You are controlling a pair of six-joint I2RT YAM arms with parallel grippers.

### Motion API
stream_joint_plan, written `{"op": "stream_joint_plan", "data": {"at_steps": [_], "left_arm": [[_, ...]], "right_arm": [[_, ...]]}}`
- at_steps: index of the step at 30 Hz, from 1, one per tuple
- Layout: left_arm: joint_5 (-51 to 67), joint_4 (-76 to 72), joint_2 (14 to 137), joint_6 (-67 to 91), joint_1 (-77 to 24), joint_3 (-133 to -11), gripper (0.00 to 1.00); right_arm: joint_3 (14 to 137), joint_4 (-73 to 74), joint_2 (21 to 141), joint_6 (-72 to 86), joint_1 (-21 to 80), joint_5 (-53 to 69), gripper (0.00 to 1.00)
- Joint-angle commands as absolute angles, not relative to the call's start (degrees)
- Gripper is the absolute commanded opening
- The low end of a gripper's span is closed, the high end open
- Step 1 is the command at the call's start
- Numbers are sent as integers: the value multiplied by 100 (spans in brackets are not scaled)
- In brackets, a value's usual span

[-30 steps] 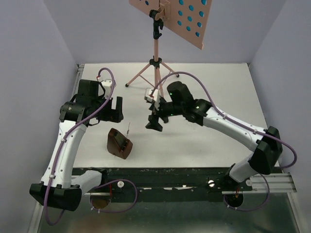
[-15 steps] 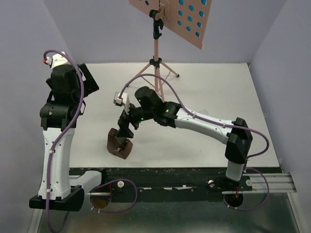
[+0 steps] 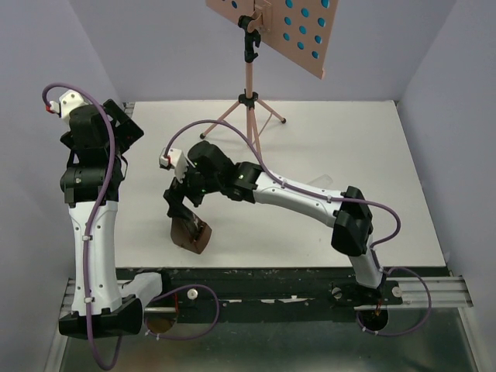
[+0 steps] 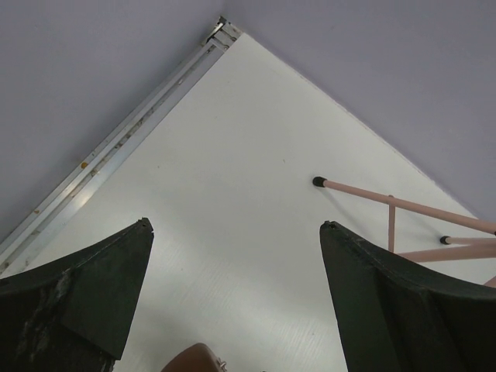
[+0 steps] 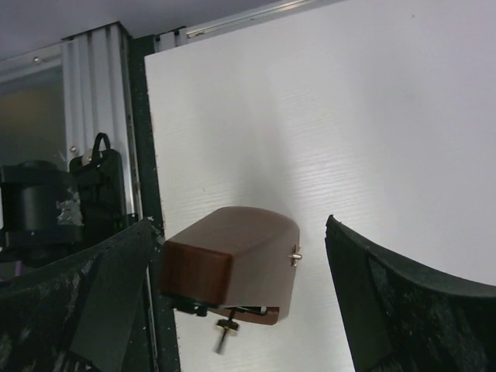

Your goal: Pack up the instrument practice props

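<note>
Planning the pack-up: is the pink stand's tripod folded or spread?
Spread: the salmon-pink tripod music stand stands upright, its legs splayed outward.

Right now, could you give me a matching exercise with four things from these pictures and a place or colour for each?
Things:
1. metronome
2. music stand
3. left hand
4. right hand

Descriptions:
A. salmon pink, standing at the far edge of the table
B. open, over the metronome
C. brown, near the table's front edge
D. open, raised on the left side, holding nothing

Pairs: 1-C, 2-A, 3-D, 4-B.
</note>
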State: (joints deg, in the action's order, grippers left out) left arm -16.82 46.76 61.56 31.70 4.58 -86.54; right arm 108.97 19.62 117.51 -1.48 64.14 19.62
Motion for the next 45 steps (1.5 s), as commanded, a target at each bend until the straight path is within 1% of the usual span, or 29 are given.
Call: {"op": "stream_joint_plan", "data": {"at_steps": [1, 4, 9, 15, 19, 22, 25, 27, 28, 31, 34, 36, 38, 41, 43, 45], "left_arm": [[-1485, 4412, 6091, 3191, 589, -8675, 99], [-1459, 4386, 6100, 3068, 650, -8710, 99], [-1363, 4421, 6205, 2953, 773, -8745, 99], [-1283, 4307, 6267, 2900, 896, -8657, 99], [-1160, 4306, 6258, 2918, 896, -8596, 99], [-1125, 4342, 6214, 2918, 905, -8561, 99], [-845, 4228, 6144, 2796, 897, -8377, 99], [-512, 3983, 6056, 2611, 905, -8079, 98], [-266, 3712, 5977, 2454, 914, -7834, 98], [954, 2990, 5714, 1822, 984, -7104, 99], [2193, 2559, 5564, 1250, 1238, -6558, 99], [3090, 2487, 5572, 793, 1467, -6425, 99], [4082, 2487, 5590, 257, 1704, -6355, 98], [5743, 3029, 5651, -875, 1960, -6398, 99], [6438, 3784, 5756, -1894, 1951, -6556, 99], [6845, 4444, 5888, -2774, 1960, -6627, 99]], "right_arm": [[11364, 2628, 12102, -18, 6442, 1362, 100], [11355, 2785, 12103, -88, 6451, 1450, 99], [11224, 3076, 11989, -298, 6478, 1828, 94], [11030, 3076, 11856, -369, 6469, 2127, 94], [11039, 3111, 11909, -369, 6460, 1698, 81], [11013, 3041, 11918, -457, 6443, 1407, 76], [10995, 2971, 11927, -658, 6381, 1432, 65], [10969, 2962, 11927, -887, 6267, 1450, 56], [10951, 2997, 11918, -1027, 6188, 1476, 51], [10820, 3163, 11839, -1615, 5951, 1678, 37], [10356, 3234, 11507, -2274, 5617, 2143, 31], [9890, 3208, 11164, -2757, 5433, 2512, 29], [9476, 3304, 10856, -3302, 5335, 2741, 25], [9316, 3874, 10626, -3848, 5186, 3005, 21], [9360, 4287, 10591, -3876, 5037, 3294, 19], [9334, 4473, 10504, -3850, 4879, 3628, 19]]}}
